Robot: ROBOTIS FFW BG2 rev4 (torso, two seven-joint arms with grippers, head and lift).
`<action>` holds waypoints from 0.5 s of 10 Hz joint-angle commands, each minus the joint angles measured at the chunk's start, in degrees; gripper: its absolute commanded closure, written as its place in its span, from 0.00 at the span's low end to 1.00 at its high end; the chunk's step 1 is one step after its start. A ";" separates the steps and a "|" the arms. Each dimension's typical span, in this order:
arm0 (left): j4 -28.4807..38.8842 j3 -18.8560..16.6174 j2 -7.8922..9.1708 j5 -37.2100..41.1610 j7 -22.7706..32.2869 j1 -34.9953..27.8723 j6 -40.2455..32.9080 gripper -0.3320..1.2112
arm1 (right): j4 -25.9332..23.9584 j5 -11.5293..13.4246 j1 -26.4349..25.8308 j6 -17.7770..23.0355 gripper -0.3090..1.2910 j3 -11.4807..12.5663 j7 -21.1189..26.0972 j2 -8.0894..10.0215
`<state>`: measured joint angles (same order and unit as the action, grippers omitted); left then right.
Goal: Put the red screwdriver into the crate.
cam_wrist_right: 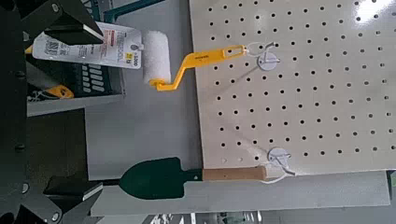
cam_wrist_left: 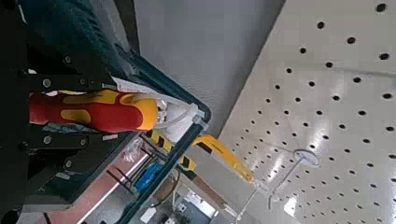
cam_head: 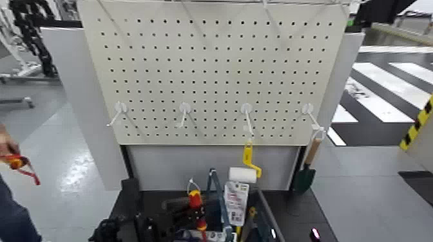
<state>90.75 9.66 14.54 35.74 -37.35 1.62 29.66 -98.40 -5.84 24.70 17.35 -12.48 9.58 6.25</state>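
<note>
The red screwdriver (cam_wrist_left: 131, 112), with a red handle and yellow cap, sits between the fingers of my left gripper (cam_wrist_left: 93, 110), which is shut on it. In the head view the screwdriver (cam_head: 195, 204) stands roughly upright at the bottom centre, over the dark grey crate (cam_head: 269, 222). The crate's rim also shows in the left wrist view (cam_wrist_left: 177, 98), just behind the screwdriver. My right gripper (cam_wrist_right: 91, 110) is open and empty, facing the pegboard from the crate's right side.
A white pegboard (cam_head: 212, 64) with hooks stands behind the crate. A yellow-handled paint roller (cam_head: 247, 168) and a green trowel (cam_head: 305, 175) hang from it. Packaged items (cam_head: 236, 201) lie in the crate. A person's hand holds an orange-red strapped tool (cam_head: 16, 163) at far left.
</note>
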 commanded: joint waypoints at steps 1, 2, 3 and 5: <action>-2.07 1.59 0.14 1.26 -0.36 1.28 1.46 0.91 | 0.14 -0.14 0.00 0.23 0.31 0.00 0.00 -0.01; -2.42 1.86 0.23 2.06 -0.36 1.55 1.46 0.76 | 0.23 -0.22 -0.09 0.31 0.31 0.00 0.00 -0.01; -2.34 2.03 0.40 2.32 -0.44 1.64 0.75 0.49 | 0.14 -0.22 -0.09 0.31 0.31 0.00 -0.09 0.08; -1.98 1.51 0.49 3.11 -0.36 1.55 -0.39 0.27 | 0.23 -0.40 -0.09 0.58 0.31 0.00 -0.09 0.08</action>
<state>88.60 11.35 15.00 38.65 -37.67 3.23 29.55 -98.17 -6.20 24.61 17.84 -12.48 9.49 6.34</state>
